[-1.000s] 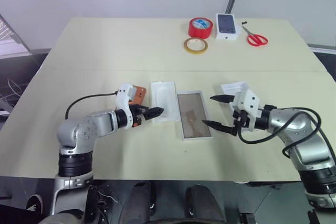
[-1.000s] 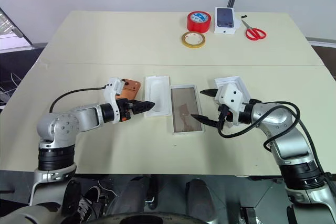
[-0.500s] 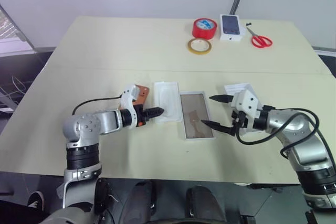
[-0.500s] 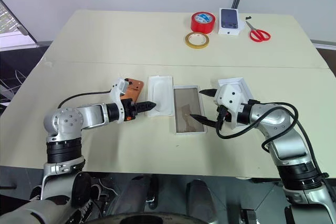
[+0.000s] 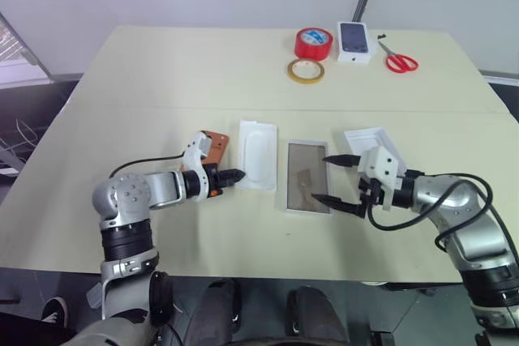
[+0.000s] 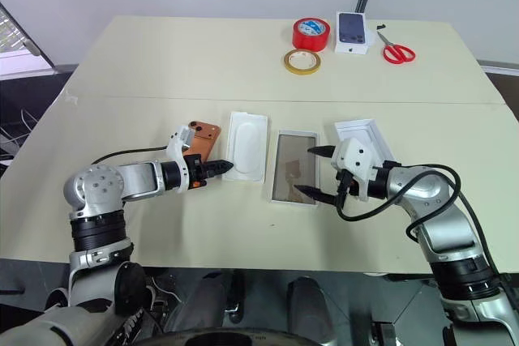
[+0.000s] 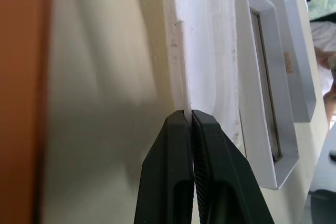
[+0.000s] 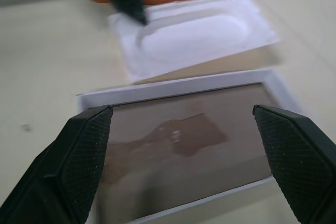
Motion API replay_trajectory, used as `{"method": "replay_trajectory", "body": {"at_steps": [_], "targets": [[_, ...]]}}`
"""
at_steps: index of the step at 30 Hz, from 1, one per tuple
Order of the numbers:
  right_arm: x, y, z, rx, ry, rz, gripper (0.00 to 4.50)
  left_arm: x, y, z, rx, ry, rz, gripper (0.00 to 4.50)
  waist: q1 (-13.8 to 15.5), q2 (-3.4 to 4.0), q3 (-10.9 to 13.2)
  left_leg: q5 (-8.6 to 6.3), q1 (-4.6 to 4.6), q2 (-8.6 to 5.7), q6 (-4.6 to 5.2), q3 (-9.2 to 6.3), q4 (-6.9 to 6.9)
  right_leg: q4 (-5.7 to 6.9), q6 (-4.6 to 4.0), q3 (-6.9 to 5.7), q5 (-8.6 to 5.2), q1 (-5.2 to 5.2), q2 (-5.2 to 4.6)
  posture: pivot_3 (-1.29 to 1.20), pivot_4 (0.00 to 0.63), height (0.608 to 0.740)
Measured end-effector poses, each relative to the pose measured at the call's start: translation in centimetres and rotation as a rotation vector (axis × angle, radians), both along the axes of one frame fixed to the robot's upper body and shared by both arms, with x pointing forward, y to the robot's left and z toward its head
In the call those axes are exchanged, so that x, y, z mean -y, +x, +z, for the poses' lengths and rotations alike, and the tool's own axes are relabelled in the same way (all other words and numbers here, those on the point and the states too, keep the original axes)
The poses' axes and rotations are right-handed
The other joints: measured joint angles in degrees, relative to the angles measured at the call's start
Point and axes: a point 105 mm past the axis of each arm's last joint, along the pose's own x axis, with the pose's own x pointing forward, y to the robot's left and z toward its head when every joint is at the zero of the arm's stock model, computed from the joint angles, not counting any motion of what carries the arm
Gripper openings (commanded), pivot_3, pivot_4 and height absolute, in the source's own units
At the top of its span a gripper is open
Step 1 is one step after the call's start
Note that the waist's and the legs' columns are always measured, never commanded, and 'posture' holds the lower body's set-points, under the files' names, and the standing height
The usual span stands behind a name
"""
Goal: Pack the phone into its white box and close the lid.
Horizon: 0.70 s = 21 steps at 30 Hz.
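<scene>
The orange phone (image 5: pixel 212 145) lies flat on the table, just left of a thin white insert (image 5: pixel 258 154) with an oval recess. My left gripper (image 5: pixel 235 174) is shut, pinching the insert's (image 7: pixel 205 51) near left edge between its fingertips (image 7: pixel 181 129). The white box (image 5: pixel 306 211), a shallow tray with a brownish panel, lies right of the insert. My right gripper (image 5: pixel 334 180) stands open at the box's right side, and in the right wrist view its fingers (image 8: pixel 84 145) span the box's rim (image 8: pixel 157 90). The lid (image 5: pixel 369 137) rests behind the right gripper.
At the far edge sit a red tape roll (image 5: pixel 313 41), a yellow tape ring (image 5: pixel 305 70), a small white box with a phone picture (image 5: pixel 355 40) and red scissors (image 5: pixel 399 61). A seam crosses the table behind the work area.
My left gripper has gone from open to shut on the insert's edge. The head view has shifted. The right gripper stays open in place.
</scene>
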Motion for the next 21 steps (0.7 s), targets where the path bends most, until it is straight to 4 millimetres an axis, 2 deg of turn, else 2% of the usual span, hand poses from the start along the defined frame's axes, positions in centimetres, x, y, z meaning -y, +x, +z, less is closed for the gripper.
{"method": "replay_trajectory", "body": {"at_steps": [4, 8, 11, 14, 18, 21], "targets": [[-1.1, -2.2, -1.6, -0.108, -0.032, 0.105, 4.5, -1.5, 0.4, 0.7, -0.002, -0.014, 0.031, 0.06, -0.1, -0.06, 0.0, -0.01, 0.0, 0.01, 0.0, -0.02, 0.0, 0.0, 0.0, 0.0, 0.0, -0.01, 0.0, 0.0, 0.15, 0.728], [-2.2, -2.9, -2.7, -0.159, -0.045, 0.156, 4.5, -1.5, 0.7, 1.5, 0.0, -0.053, 0.032, 0.06, 0.1, -0.09, 0.0, 0.02, -0.01, -0.02, -0.05, -0.02, 0.0, 0.0, 0.0, 0.0, 0.0, -0.01, -0.03, 0.0, 0.15, 0.728], [-2.4, -2.5, -3.5, -0.136, -0.106, 0.156, 3.57, -1.4, 0.5, 1.5, -0.009, -0.09, 0.03, 0.0, 0.1, -0.17, 0.1, 0.03, -0.01, -0.02, -0.07, -0.03, 0.0, 0.0, 0.0, -0.01, 0.0, -0.02, -0.03, 0.0, 0.15, 0.728], [-2.0, -1.5, -4.6, -0.121, -0.168, 0.122, 2.12, -0.9, 0.4, 1.8, -0.004, -0.137, 0.02, 0.0, 0.1, -0.17, 0.1, 0.06, -0.03, -0.02, -0.12, -0.02, 0.0, 0.01, 0.0, -0.01, 0.0, -0.05, -0.03, 0.0, 0.15, 0.728], [-2.2, -0.7, -4.0, -0.082, -0.163, 0.12, 0.06, -0.4, 1.0, 3.3, 0.036, -0.21, 0.03, 0.0, 0.1, -0.2, 0.1, 0.08, -0.03, -0.01, -0.15, -0.03, 0.0, 0.01, 0.0, -0.03, 0.0, -0.04, -0.01, 0.0, 0.15, 0.728], [-2.8, 0.2, -3.7, -0.03, -0.154, 0.116, 0.06, 0.0, 1.3, 4.1, 0.057, -0.235, 0.031, 0.0, 0.0, -0.24, 0.1, 0.09, -0.03, -0.02, -0.18, -0.02, 0.0, 0.01, 0.01, -0.07, 0.0, -0.04, 0.01, 0.0, 0.15, 0.728]]}}
